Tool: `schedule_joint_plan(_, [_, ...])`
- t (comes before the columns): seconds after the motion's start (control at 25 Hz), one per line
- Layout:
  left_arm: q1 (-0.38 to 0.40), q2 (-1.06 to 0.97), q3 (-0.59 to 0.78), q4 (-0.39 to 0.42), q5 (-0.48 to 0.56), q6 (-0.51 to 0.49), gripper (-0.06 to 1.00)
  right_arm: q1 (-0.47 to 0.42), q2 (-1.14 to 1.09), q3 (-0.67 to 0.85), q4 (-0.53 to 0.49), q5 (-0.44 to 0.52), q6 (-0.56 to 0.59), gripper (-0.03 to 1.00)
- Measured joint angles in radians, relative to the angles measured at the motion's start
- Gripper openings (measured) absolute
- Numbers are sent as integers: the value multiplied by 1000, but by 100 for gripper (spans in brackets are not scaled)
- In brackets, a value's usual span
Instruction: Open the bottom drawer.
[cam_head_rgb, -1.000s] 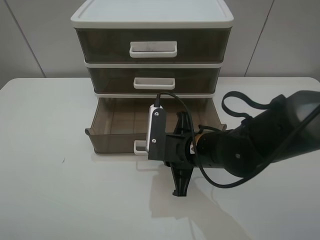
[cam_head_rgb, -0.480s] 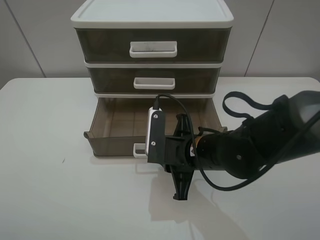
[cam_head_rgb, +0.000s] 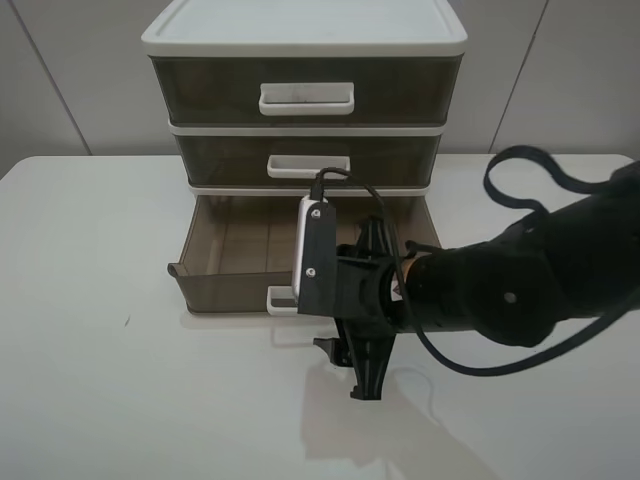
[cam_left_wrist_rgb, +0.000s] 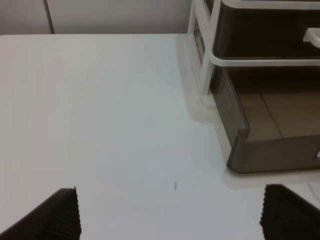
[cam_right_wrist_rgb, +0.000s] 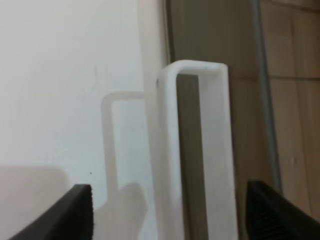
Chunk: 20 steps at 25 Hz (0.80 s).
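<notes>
The bottom drawer (cam_head_rgb: 235, 285) of the white-framed unit (cam_head_rgb: 300, 35) stands pulled out; it looks empty inside. Its small white loop handle (cam_head_rgb: 280, 298) shows on the front wall. My right gripper (cam_head_rgb: 322, 305) reaches across the middle to that handle. In the right wrist view the handle (cam_right_wrist_rgb: 200, 125) lies between the wide-apart fingertips (cam_right_wrist_rgb: 80, 210) and neither touches it; the gripper (cam_right_wrist_rgb: 175, 212) is open. My left gripper (cam_left_wrist_rgb: 170, 215) is open and empty above the table, left of the drawer's corner (cam_left_wrist_rgb: 265, 155). It is out of the high view.
The middle drawer (cam_head_rgb: 230, 158) and the taller top drawer (cam_head_rgb: 210, 90) are shut. The unit stands at the back of the white table (cam_head_rgb: 100, 380). My right arm (cam_head_rgb: 520, 280) and its looped cable (cam_head_rgb: 530, 175) cover the table's right side.
The bottom drawer slid a little further out. My right gripper then opened off the handle, and one finger now shows below the wrist camera. The arm's cable loop rose.
</notes>
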<state>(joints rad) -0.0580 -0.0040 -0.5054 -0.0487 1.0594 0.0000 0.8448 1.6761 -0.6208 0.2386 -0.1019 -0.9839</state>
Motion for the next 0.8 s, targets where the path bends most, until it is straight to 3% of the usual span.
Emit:
schedule_joint_plan(0.24, [0, 0, 0, 0, 0, 0, 74, 0, -252, 0, 169, 190, 63, 69])
schedule_joint_plan(0.36, [0, 0, 0, 0, 0, 0, 74, -32, -381, 0, 239, 242, 166, 69])
schedule_joint_plan(0.44, [0, 0, 0, 0, 0, 0, 74, -109, -460, 0, 245, 281, 286, 69])
schedule_joint_plan(0.56, [0, 0, 0, 0, 0, 0, 74, -268, -566, 1, 170, 371, 560, 69])
schedule_joint_plan(0.68, [0, 0, 0, 0, 0, 0, 74, -450, -690, 1, -7, 512, 825, 69])
schedule_joint_plan(0.8, [0, 0, 0, 0, 0, 0, 74, -616, -850, 1, -156, 670, 996, 69])
